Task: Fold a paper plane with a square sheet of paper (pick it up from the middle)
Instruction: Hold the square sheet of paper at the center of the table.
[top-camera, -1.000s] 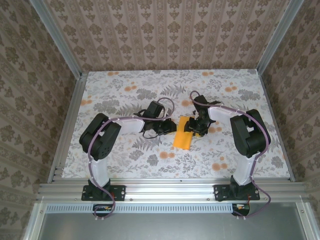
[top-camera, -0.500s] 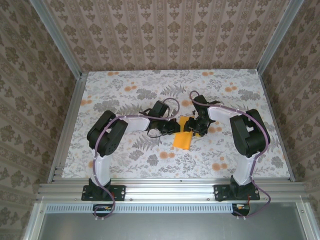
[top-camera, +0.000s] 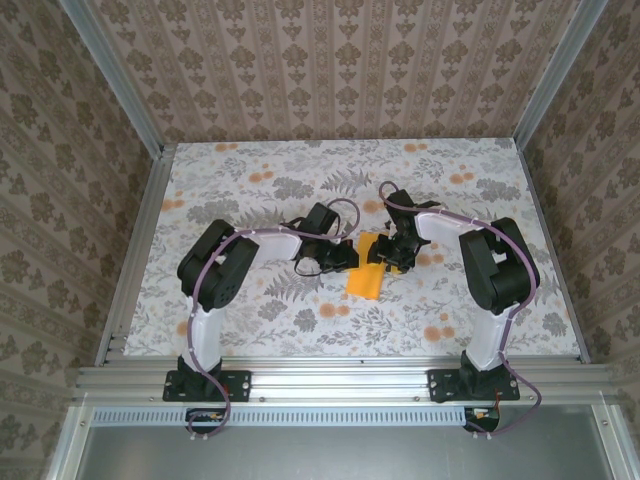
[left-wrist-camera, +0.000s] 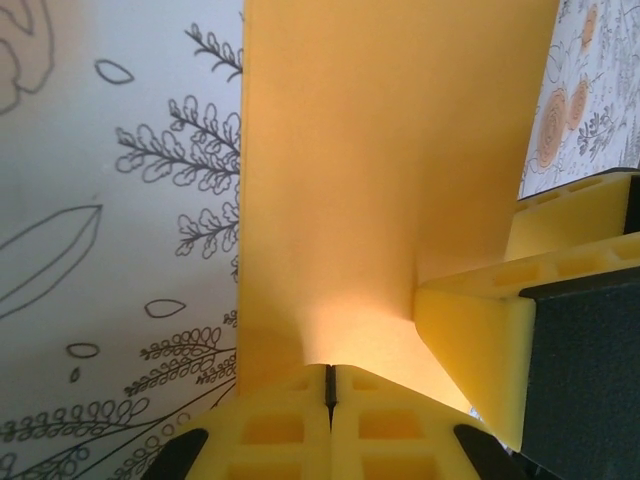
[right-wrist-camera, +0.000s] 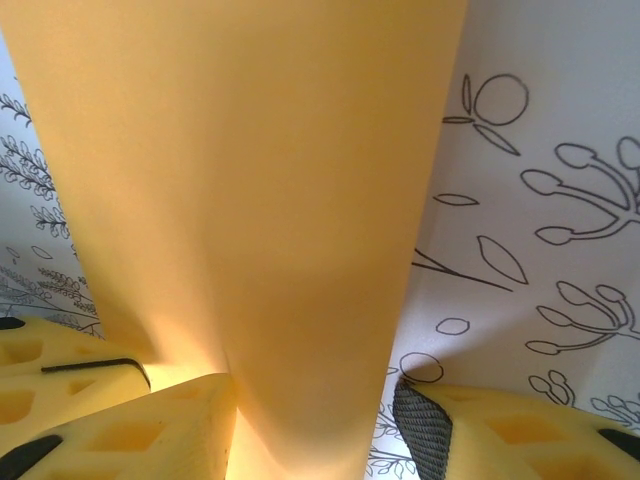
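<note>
**Two robot grippers meet at a folded paper strip**

A thin orange-yellow paper sheet (top-camera: 365, 272), folded into a narrow strip, lies at the centre of the grey floral tablecloth (top-camera: 230, 180). The left gripper (top-camera: 351, 256) sits on the strip's side nearer the tablecloth's left edge. Its yellow fingers are clenched together, tips at the paper's edge; I cannot tell whether they nip it. The right gripper (top-camera: 385, 254) sits on the side nearer the tablecloth's right edge. Its fingers are apart, straddling the strip and touching it; I cannot tell whether they squeeze.
</note>
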